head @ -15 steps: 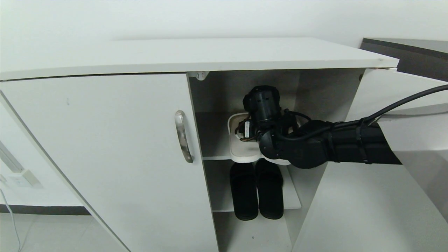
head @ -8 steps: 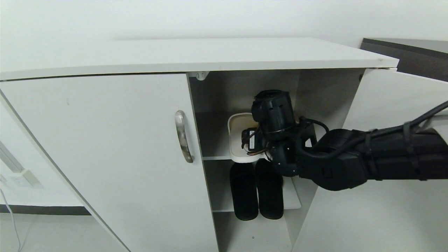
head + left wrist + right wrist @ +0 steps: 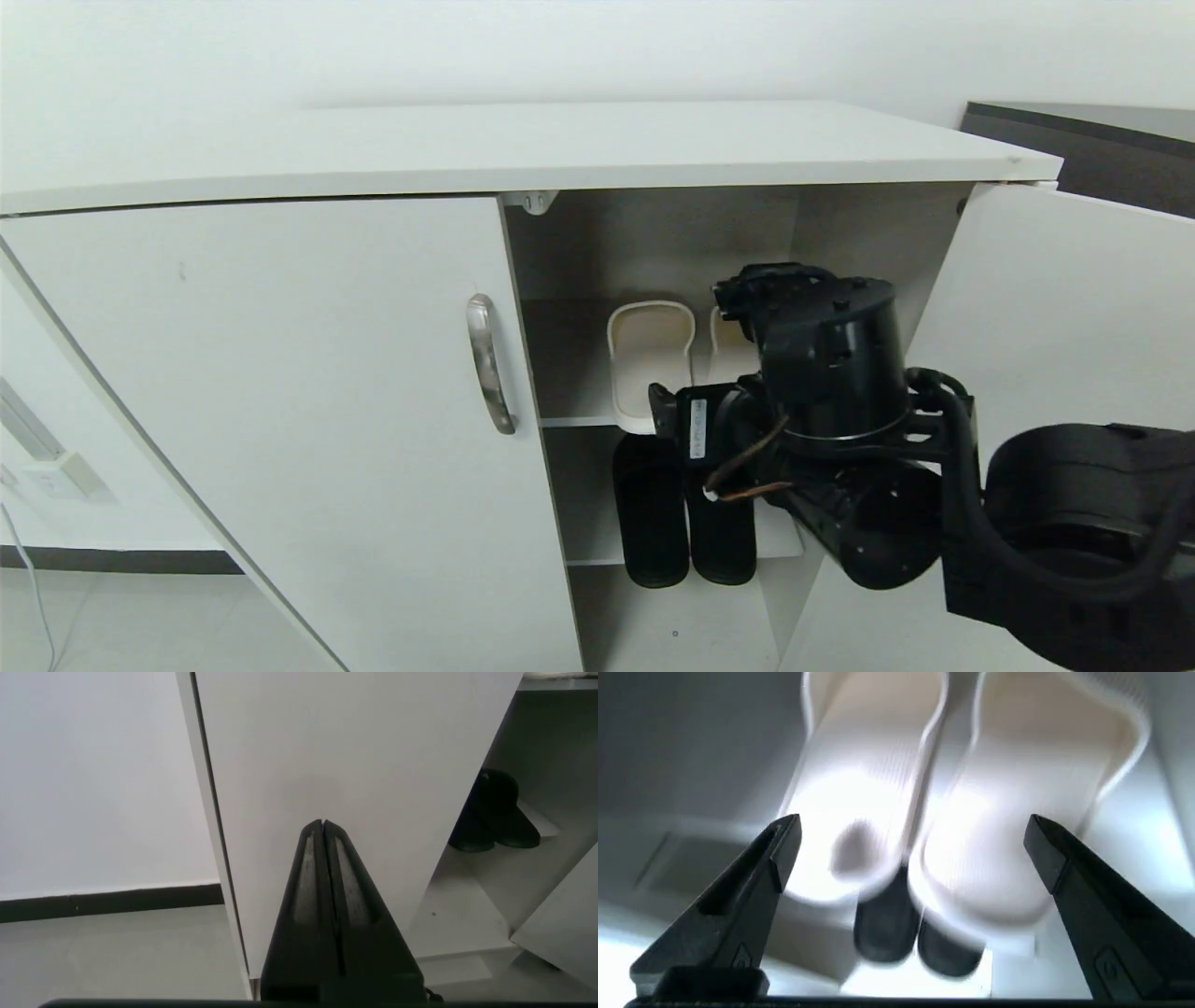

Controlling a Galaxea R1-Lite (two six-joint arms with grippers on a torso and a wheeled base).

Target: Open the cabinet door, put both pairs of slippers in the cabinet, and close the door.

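The white cabinet [image 3: 560, 149] has its right door [image 3: 1055, 308] swung open and its left door [image 3: 280, 392] closed. A white pair of slippers [image 3: 649, 359] lies on the upper shelf, overhanging its front edge. Beneath it, a black pair of slippers [image 3: 653, 523] lies on the lower shelf. My right arm [image 3: 831, 420] hangs just in front of the opening. The right gripper [image 3: 910, 835] is open and holds nothing, facing the white slippers [image 3: 971, 831] a short way off. My left gripper [image 3: 322, 826] is shut and empty, low before the closed left door [image 3: 355, 756], with the black slippers [image 3: 495, 821] off to one side.
A metal handle [image 3: 487, 364] is on the closed left door. The open right door stands close beside my right arm. The cabinet's bottom compartment [image 3: 672, 625] is bare. A dark skirting strip [image 3: 112, 901] runs along the white wall by the floor.
My right arm has drawn back out of the cabinet toward the camera. The white slippers stay behind on the upper shelf, now less covered.
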